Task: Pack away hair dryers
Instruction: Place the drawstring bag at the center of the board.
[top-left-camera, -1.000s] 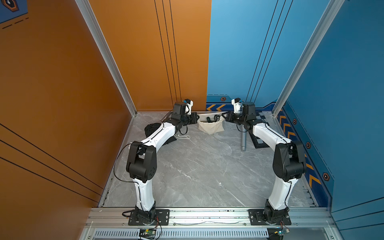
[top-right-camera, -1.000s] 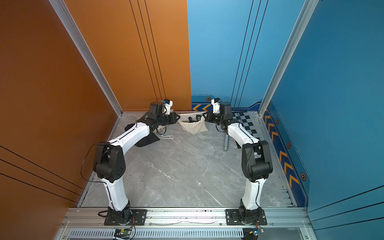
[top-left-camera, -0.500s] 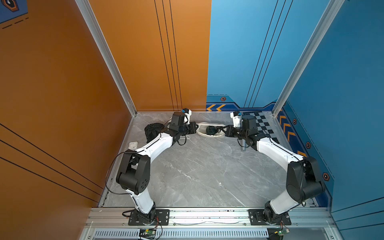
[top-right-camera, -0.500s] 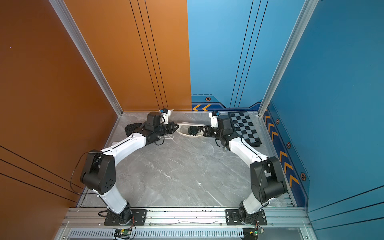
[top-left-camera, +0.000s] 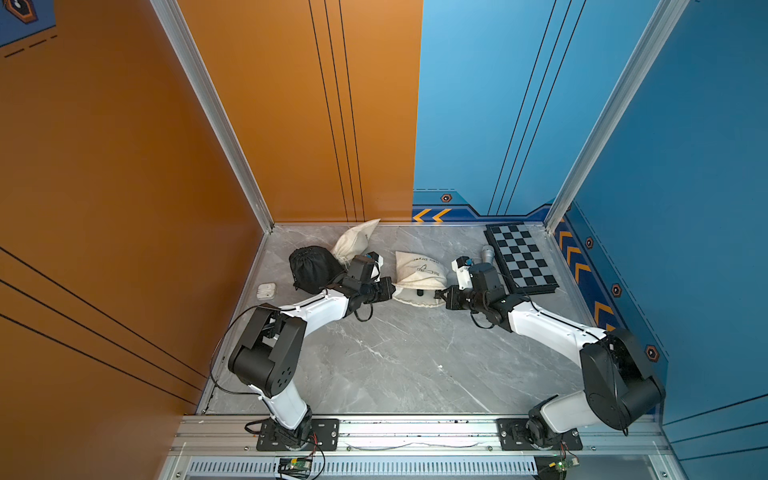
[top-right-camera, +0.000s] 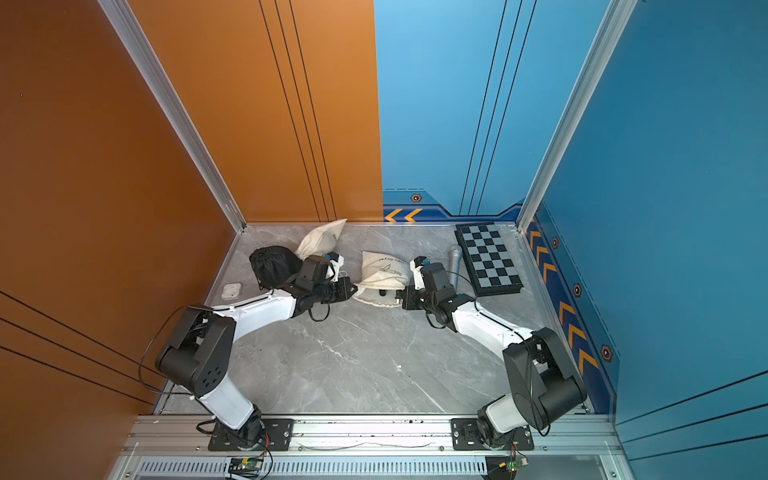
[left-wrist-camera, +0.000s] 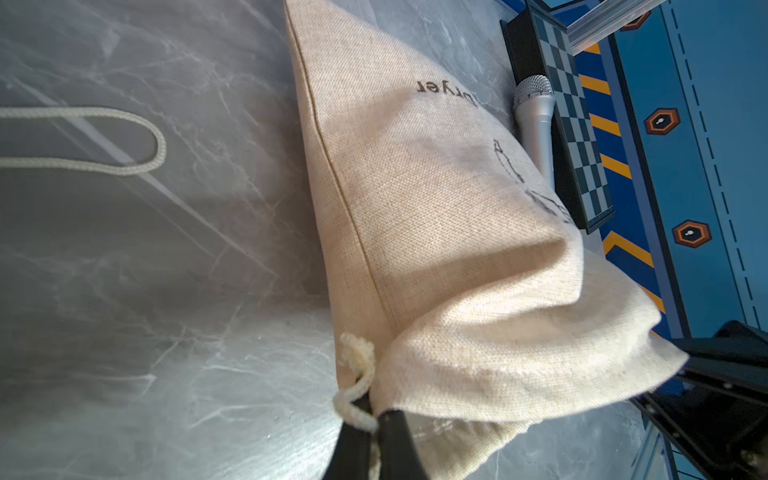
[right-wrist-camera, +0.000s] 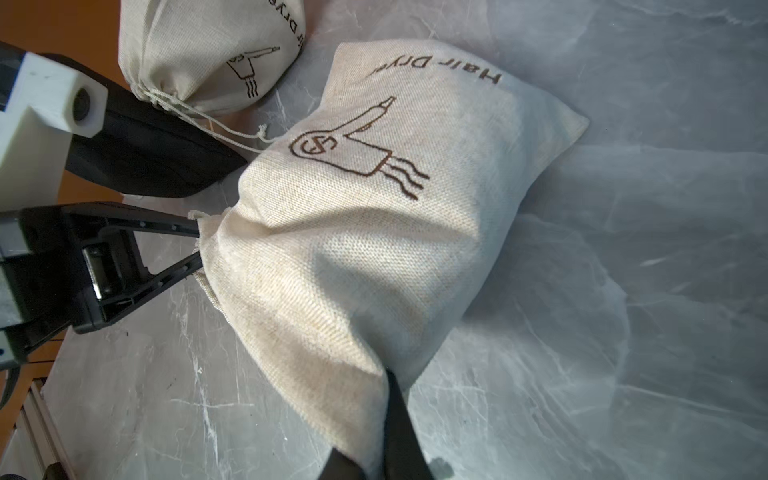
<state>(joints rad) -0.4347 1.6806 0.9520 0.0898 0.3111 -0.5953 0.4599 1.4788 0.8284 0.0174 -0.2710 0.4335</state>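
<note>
1. Table: grey marble-pattern surface. Both arms reach forward from the near rail and converge on one cream bag.
2. Left gripper: closed on the cream bag at one corner of its mouth. The hem and the drawstring knot are pinched between the fingers.
3. Right gripper: closed on the opposite side of the mouth, with cloth between the fingers.
4. Cream bag: lies on the table with its mouth toward the robot. It is printed "Hair Dryer" with a dryer drawing, and its body bulges.
5. Hair dryers: covered by cloth. In both top views a small dark part shows inside the mouth (too small to identify).
6. Left side: a small white case lies near the wall. A black bag sits beyond it, and a second cream bag with its drawstring pulled tight lies near the back wall.
7. Right side: a grey microphone lies just beside the chessboard in the far corner.
</note>
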